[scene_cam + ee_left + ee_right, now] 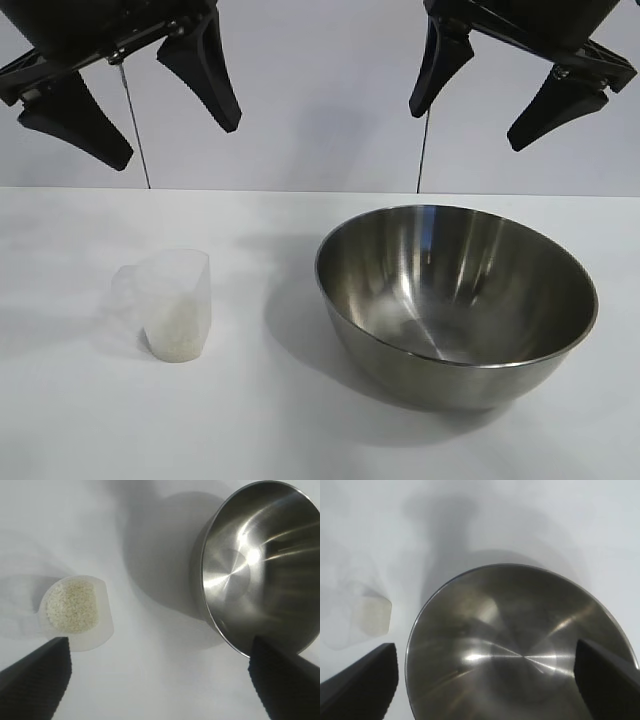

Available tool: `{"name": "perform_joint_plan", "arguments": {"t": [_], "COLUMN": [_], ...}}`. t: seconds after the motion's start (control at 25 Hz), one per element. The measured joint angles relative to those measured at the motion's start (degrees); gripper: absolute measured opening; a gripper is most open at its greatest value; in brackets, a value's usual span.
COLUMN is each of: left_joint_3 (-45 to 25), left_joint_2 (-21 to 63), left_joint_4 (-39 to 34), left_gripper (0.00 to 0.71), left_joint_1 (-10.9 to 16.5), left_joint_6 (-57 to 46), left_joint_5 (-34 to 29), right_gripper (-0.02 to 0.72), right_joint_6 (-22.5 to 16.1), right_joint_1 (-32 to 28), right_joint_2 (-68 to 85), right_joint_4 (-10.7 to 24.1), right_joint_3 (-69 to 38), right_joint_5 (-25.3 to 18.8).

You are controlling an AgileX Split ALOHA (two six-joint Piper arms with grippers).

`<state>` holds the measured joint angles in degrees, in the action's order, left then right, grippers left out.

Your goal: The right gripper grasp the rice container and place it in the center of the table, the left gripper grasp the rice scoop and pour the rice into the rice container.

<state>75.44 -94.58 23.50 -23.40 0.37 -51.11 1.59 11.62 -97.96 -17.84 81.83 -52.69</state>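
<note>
Left gripper (130, 100) hangs high above the counter (90, 420), jaws wide apart, nothing between them. Right gripper (505, 85) hangs at a like height, jaws also wide apart and empty.

Rice scoop (172, 305) stands upright on the counter, below the left jaws and well clear of them. From the left wrist camera it sits ahead of one jaw tip rather than centred in the gap. Rice (72, 605) fills the bottom of the scoop as a whitish layer; no grains seen on the counter.

Rice container (457, 300) rests on the counter below the right jaws, not touched by either finger. In the right wrist camera the bowl spans most of the gap between the two jaw tips, its rim passing behind the right one only. Interior is bare polished steel, with reflections only.

Scoop and container stand apart, bare counter between them. In the left wrist camera the container lies ahead of the other left jaw tip, its rim running behind that tip, so the open left gap looks onto the bare counter between scoop and bowl.
</note>
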Motion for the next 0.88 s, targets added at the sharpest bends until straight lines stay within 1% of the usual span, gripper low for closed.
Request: {"name": "perform_joint_plan", "arguments": {"t": [0.56,0.64,0.72,0.76,0.84,0.88], "left_joint_3": [0.0,0.0,0.0,0.0,0.0,0.0], "left_joint_2": [0.0,0.0,0.0,0.0,0.0,0.0], "left_joint_4": [0.0,0.0,0.0,0.0,0.0,0.0], "left_gripper": [0.694,0.694,0.694,0.694,0.694,0.694], "left_joint_1": [0.0,0.0,0.0,0.0,0.0,0.0], "left_joint_6": [0.0,0.0,0.0,0.0,0.0,0.0], "left_joint_5": [0.0,0.0,0.0,0.2,1.1,1.6], "right_gripper": [0.66,0.66,0.66,0.66,0.66,0.66], "right_joint_6": [0.0,0.4,0.7,0.5,-1.3,-1.9], "right_joint_1": [0.0,0.0,0.0,0.0,0.0,-0.2], "right_joint_2": [0.0,0.0,0.0,0.0,0.0,0.0], "right_joint_4": [-0.1,0.4,3.9,6.8,12.6,14.3], "right_joint_3": [0.0,0.2,0.3,0.3,0.3,0.3], "right_joint_5": [-0.2,-1.4,-4.2,-5.8,-8.1,-8.5]}}
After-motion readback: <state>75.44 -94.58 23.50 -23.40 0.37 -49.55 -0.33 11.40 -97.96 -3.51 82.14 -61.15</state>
